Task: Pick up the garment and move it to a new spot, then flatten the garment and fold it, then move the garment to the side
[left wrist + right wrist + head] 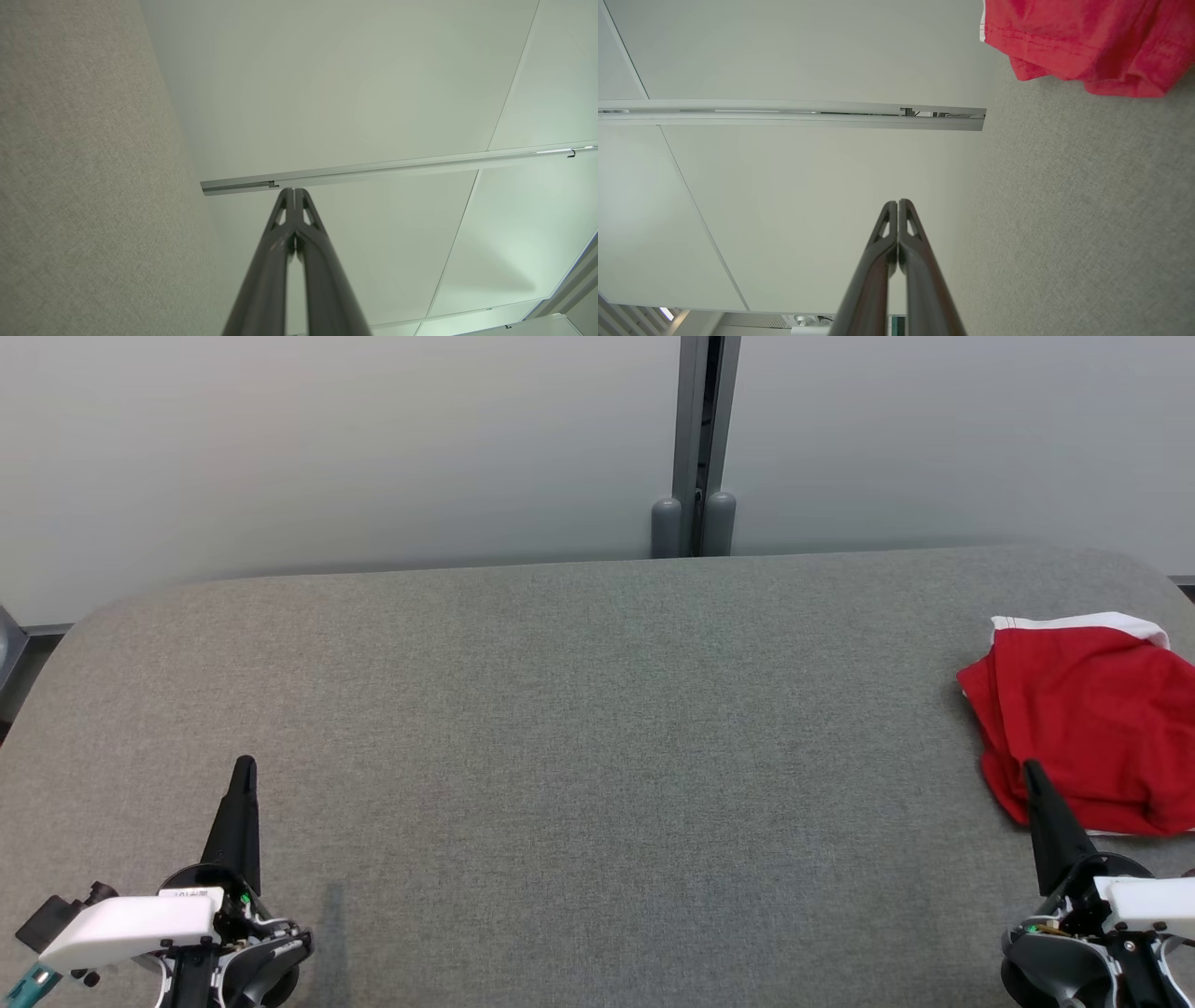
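The garment is red with a white band along its far edge and lies crumpled at the right end of the grey table. It also fills the top right corner of the right wrist view, garment. My right gripper is shut and empty, its tip just before the garment's near edge. Its fingers press together in its own view, right gripper. My left gripper rests shut and empty at the lower left, far from the garment, its tips meeting in the left wrist view, left gripper.
A pale wall stands behind the table, split by a grey vertical post at the middle of the far edge. The table's wide middle is bare grey fabric. The garment reaches the right border of the head view.
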Robot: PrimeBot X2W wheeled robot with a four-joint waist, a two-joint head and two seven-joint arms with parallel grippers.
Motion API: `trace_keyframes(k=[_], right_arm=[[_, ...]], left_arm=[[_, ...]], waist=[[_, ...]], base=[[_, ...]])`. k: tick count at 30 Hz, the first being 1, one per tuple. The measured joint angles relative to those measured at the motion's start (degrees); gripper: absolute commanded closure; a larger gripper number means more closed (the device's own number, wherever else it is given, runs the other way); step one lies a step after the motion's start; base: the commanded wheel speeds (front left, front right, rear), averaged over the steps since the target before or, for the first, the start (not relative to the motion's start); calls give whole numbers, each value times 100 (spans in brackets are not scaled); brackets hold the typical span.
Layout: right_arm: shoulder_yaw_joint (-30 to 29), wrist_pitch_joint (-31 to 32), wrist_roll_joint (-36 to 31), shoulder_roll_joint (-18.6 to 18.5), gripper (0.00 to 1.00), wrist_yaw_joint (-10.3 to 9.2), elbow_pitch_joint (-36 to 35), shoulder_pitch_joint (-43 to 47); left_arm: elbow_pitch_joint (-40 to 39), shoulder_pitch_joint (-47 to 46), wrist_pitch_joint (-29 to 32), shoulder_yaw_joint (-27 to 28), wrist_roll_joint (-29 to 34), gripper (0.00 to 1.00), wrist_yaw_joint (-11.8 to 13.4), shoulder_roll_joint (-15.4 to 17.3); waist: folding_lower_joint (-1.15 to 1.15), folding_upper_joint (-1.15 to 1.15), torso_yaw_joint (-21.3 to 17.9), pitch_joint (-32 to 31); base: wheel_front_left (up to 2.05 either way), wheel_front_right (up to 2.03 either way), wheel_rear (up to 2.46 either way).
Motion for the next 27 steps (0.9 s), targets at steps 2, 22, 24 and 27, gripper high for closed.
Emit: trace_keyframes(k=[2,22,24,27], right_arm=[[0,0,0,0,100,0,0,0],[0,0,0,0,100,0,0,0],[0,0,1,0,100,0,0,0],[0,0,0,0,100,0,0,0]], left_arm=[[0,0,0,0,0,100,0,0],[0,0,0,0,0,100,-1,0],[0,0,0,0,0,100,-1,0],[0,0,0,0,0,100,-1,0]], waist=[[0,0,0,0],[0,0,0,0],[0,0,0,0],[0,0,0,0]], base=[[0,0,0],[0,0,0],[0,0,0],[0,0,0]])
